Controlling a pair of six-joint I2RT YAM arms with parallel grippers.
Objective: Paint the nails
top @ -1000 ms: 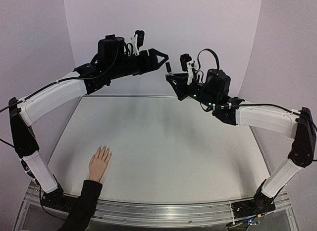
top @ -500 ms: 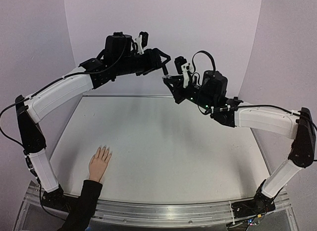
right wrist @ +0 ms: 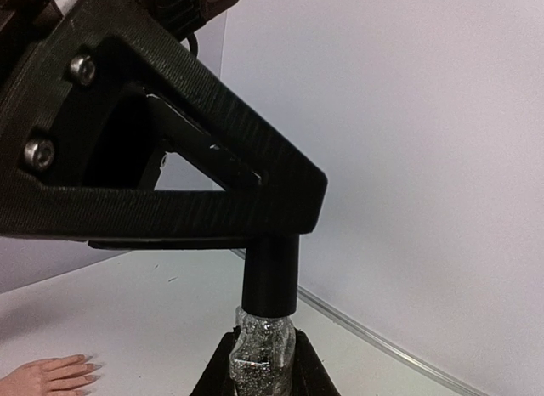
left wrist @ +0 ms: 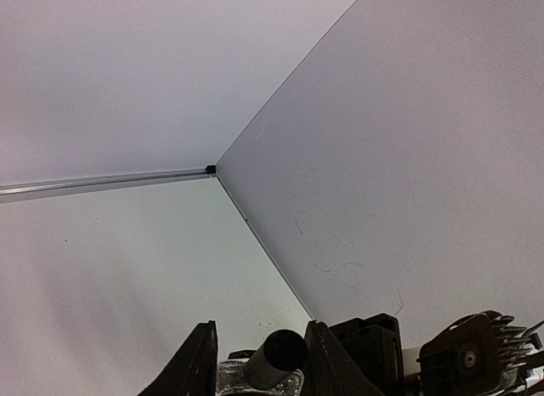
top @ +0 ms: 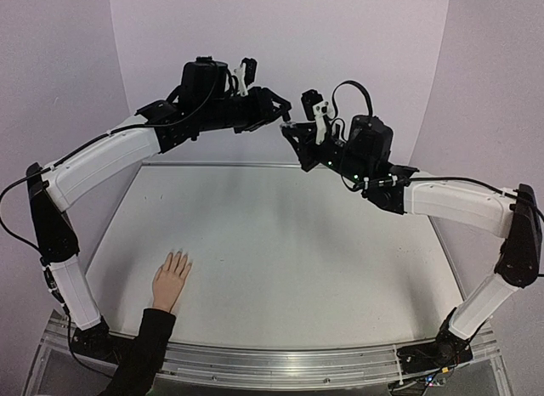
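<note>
Right gripper [right wrist: 262, 366] pinches the glittery bottle [right wrist: 263, 336]; left gripper [left wrist: 259, 341] straddles its black cap [right wrist: 270, 273], whether clamped I cannot tell; cap on, so painting seems unstarted; nails [top: 178, 258] lie far below both grippers.

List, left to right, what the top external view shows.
Left arm's black elbow, pale peach mannequin hand with black sleeve, left arm's black wrist motor, right arm's black wrist housing, right arm's black elbow.
</note>
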